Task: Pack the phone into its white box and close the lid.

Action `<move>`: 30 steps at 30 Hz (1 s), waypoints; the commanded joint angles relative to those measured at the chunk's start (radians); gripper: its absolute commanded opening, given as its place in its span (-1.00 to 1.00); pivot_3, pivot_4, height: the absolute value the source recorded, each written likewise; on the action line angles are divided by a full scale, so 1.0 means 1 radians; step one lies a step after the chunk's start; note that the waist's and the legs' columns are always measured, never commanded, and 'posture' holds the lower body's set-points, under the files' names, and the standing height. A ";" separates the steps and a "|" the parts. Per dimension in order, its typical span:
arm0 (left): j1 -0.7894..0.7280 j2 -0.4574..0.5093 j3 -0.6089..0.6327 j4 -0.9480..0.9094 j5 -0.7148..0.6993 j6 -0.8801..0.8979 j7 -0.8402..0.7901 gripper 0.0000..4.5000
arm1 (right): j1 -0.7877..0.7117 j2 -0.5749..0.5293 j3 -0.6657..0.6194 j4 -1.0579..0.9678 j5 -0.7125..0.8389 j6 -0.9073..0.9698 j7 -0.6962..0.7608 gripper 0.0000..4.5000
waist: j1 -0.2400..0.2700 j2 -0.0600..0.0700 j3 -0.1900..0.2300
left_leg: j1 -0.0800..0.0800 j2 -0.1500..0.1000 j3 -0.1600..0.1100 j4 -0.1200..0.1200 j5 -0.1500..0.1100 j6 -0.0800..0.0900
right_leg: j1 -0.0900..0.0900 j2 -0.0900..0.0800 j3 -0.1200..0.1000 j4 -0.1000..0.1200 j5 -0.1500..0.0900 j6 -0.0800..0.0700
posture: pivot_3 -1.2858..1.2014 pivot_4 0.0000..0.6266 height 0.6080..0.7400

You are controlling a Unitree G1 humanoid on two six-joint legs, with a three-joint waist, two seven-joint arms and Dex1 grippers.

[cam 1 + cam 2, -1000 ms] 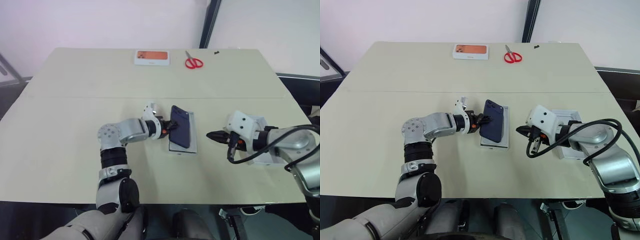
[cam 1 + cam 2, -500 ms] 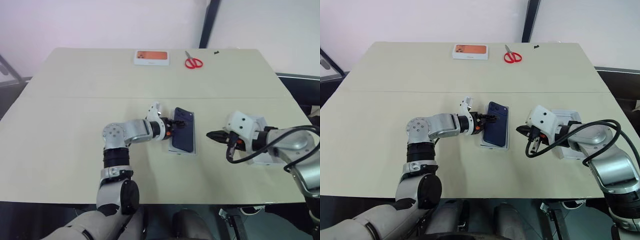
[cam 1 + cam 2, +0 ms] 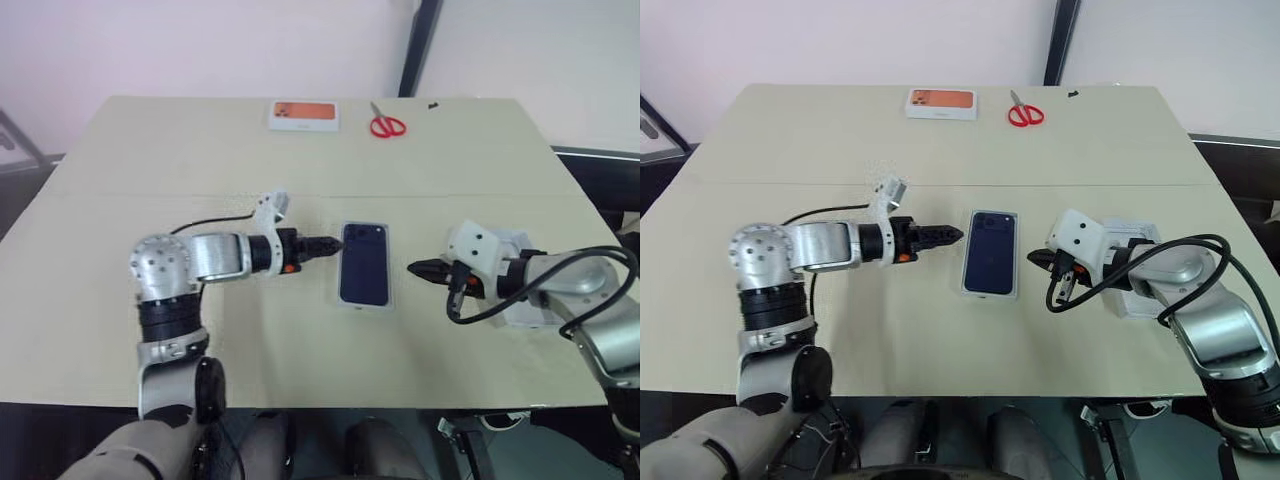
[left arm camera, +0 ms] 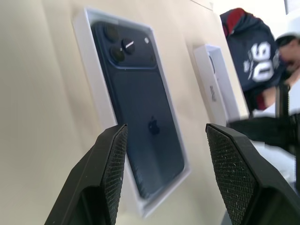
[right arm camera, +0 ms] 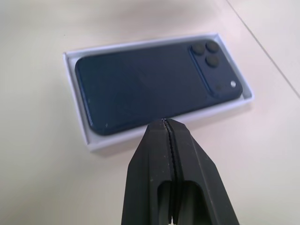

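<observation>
A: Phone (image 3: 364, 263) is in the white box (image 3: 345, 298), back up, camera cluster at the far end. Box sits mid-table (image 3: 150, 160), between the two arms.

B: Seated flat?

A: Looks flat, white rim showing on all sides in the right wrist view. Nothing touching it.

B: Left end effector?

A: Left end effector (image 3: 328, 241) is just left of the box, pointing at the phone's far end, apart from it. Fingers (image 4: 111, 159) spread, nothing between them.

B: Right one?

A: Right end effector (image 3: 415, 268) sits to the right of the box, tip aimed at it, near but not touching. Fingers pressed together, holding nothing.

B: Lid?

A: Lid (image 3: 1135, 235) lies on the table under the right arm, mostly covered by it. Can't tell which face is up. It's well clear of the box, so the box is uncovered.

B: Anything else on the table?

A: Far edge: a white box with an orange picture (image 3: 303, 114), and red scissors (image 3: 386, 123) to its right. Left wrist view also catches a person (image 4: 255, 61) in a dark numbered top beyond the table.
</observation>
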 commanded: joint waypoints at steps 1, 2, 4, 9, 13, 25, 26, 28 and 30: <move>-0.009 0.053 -0.013 -0.020 0.029 -0.031 -0.086 0.24 | -0.031 0.002 0.006 0.006 -0.001 -0.029 0.000 -1.00 | -0.002 0.000 0.000 | 0.000 0.000 0.000 0.000 0.000 0.000 | 0.000 0.000 0.000 0.000 0.000 0.000 | 0.03 -0.52 1.00; -0.013 0.069 -0.006 -0.014 0.044 -0.059 -0.104 0.24 | -0.038 0.003 0.013 0.014 -0.005 -0.035 -0.003 -1.00 | -0.003 0.000 0.000 | 0.000 0.000 0.000 0.000 0.000 0.000 | 0.000 0.000 0.000 0.000 0.000 0.000 | 0.03 -0.52 1.00; -0.012 0.124 -0.021 -0.020 0.129 -0.188 -0.166 0.01 | -0.055 0.011 0.030 0.032 -0.014 -0.045 -0.009 -1.00 | -0.004 0.000 0.000 | 0.000 0.000 0.000 0.000 0.000 0.000 | 0.000 0.000 0.000 0.000 0.000 0.000 | 0.03 -0.52 1.00; 0.049 0.353 -0.288 -0.093 0.452 -0.524 -0.403 -0.98 | -0.072 0.013 0.076 0.078 -0.073 -0.081 -0.036 -1.00 | -0.011 0.001 0.000 | 0.000 0.000 0.000 -0.002 0.000 0.000 | -0.001 0.000 0.000 -0.001 0.000 0.000 | 0.03 -0.52 1.00; 0.073 0.472 -0.516 -0.072 0.657 -0.701 -0.589 -0.98 | -0.089 0.018 0.098 0.126 -0.123 -0.064 -0.078 -1.00 | -0.002 0.001 0.001 | 0.000 0.000 0.000 -0.002 0.000 0.001 | 0.000 0.000 0.000 -0.001 0.000 0.000 | 0.03 -0.52 1.00; -0.070 0.357 -0.807 0.081 0.875 -0.792 -0.915 -0.98 | -0.104 0.019 0.201 0.160 -0.256 -0.093 -0.089 -1.00 | -0.005 0.002 0.001 | -0.001 0.000 0.000 -0.001 -0.002 0.004 | -0.001 -0.001 0.000 -0.001 0.000 0.000 | 0.03 -0.52 1.00; -0.077 0.341 -0.825 0.095 0.895 -0.810 -0.930 -0.98 | -0.108 0.022 0.211 0.164 -0.266 -0.093 -0.090 -1.00 | -0.005 0.002 0.001 | -0.001 0.000 0.000 -0.001 -0.002 0.004 | -0.001 -0.001 0.000 -0.001 0.000 0.000 | 0.03 -0.52 1.00; -0.083 0.310 -0.844 0.121 0.933 -0.842 -0.943 -0.98 | -0.110 0.028 0.223 0.165 -0.281 -0.092 -0.089 -1.00 | -0.007 0.002 0.001 | -0.001 0.000 0.000 -0.001 -0.002 0.004 | -0.001 -0.001 0.000 -0.001 0.000 0.000 | 0.03 -0.52 1.00; -0.087 0.274 -0.846 0.147 0.954 -0.844 -0.944 -0.98 | -0.110 0.033 0.229 0.159 -0.290 -0.087 -0.087 -1.00 | -0.007 0.002 0.001 | -0.001 0.000 0.000 -0.001 -0.002 0.004 | -0.001 -0.001 0.000 0.000 0.000 0.000 | 0.03 -0.52 1.00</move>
